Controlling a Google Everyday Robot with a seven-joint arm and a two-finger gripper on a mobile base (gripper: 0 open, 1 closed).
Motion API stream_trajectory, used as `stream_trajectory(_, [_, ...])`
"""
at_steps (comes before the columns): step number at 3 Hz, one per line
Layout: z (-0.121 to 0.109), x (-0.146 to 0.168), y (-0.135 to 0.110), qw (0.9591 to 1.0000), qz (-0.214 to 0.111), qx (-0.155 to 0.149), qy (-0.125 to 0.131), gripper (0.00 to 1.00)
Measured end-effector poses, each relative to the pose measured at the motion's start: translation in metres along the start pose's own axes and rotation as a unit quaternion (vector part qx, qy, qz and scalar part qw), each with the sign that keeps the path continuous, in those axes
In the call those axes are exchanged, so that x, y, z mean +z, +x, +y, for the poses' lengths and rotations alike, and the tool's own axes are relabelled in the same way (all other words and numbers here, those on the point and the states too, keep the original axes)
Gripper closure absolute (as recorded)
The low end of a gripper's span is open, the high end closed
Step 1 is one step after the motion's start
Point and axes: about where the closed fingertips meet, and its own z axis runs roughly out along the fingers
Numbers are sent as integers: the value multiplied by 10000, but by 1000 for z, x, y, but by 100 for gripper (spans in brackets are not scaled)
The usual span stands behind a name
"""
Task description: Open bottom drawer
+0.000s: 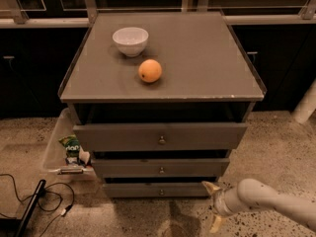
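The grey cabinet has three drawer fronts. The bottom drawer point(148, 190) is the slimmest, low near the floor, with a small round metal knob point(161, 192) at its centre. It looks pushed in. My gripper point(213, 206) is at the lower right, just off the drawer's right end and close to the floor. Its pale fingers point(210, 186) are spread apart and hold nothing. It is to the right of the knob and not touching it.
A white bowl point(130, 40) and an orange point(149, 70) sit on the cabinet top point(207, 58). A clear bin point(55, 147) with packets stands at the cabinet's left. Black cables point(47, 196) lie on the speckled floor at lower left. Dark cabinets stand behind.
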Motion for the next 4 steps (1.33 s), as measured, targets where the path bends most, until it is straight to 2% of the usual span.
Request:
stream_trajectory(2, [-12,100,22,9995,-270,-105,-87,0])
stream_trajectory(4, [-48,140,30,9983,-438,-347,169,0])
